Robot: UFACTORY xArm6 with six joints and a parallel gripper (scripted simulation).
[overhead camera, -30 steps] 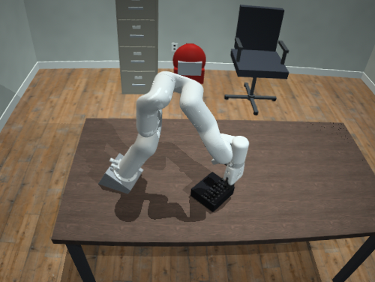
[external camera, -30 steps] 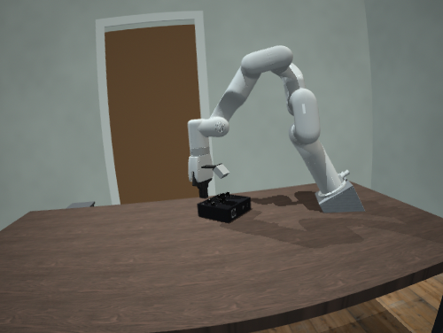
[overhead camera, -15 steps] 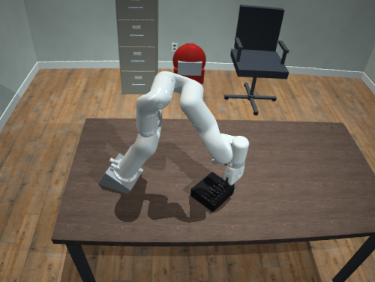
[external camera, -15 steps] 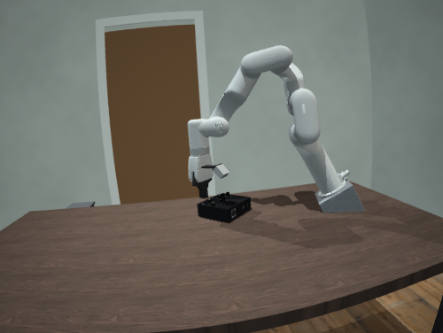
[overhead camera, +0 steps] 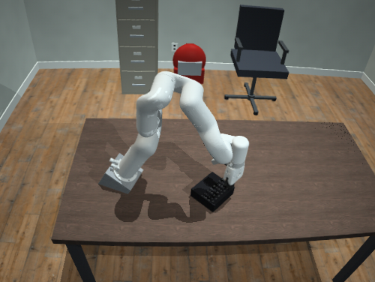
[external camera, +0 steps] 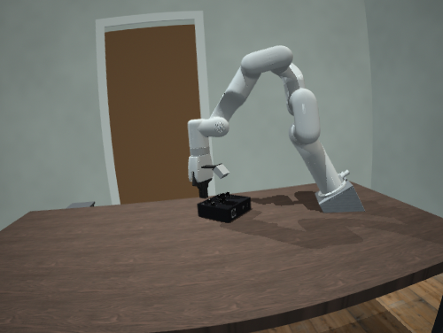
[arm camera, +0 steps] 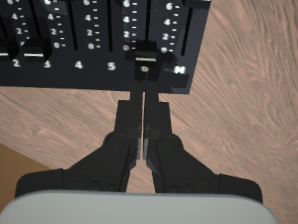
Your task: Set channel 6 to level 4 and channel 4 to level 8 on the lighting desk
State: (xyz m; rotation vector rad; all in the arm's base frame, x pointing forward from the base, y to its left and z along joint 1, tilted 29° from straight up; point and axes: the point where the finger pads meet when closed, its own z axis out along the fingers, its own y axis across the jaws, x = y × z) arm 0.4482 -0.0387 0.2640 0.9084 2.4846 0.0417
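Observation:
The black lighting desk [overhead camera: 211, 195] [external camera: 223, 208] [arm camera: 90, 77] stands flat on the table, with my gripper at its far right side. In the wrist view the labels 2 to 6 and M run along its front edge. My gripper [arm camera: 143, 98] [overhead camera: 227, 181] [external camera: 203, 193] is shut, with nothing between the fingers. Its tips are just short of the channel 6 fader cap [arm camera: 145, 52], whose line sits by the 0 mark. The channel 4 slot [arm camera: 73, 30] shows no cap in this view. The channel 3 cap [arm camera: 34, 49] stands near 0.
The arm's base [overhead camera: 121, 178] is bolted to the table [overhead camera: 292, 187] left of the desk. A filing cabinet [overhead camera: 136, 45], a red object [overhead camera: 189, 60] and an office chair [overhead camera: 259, 49] stand on the floor behind the table.

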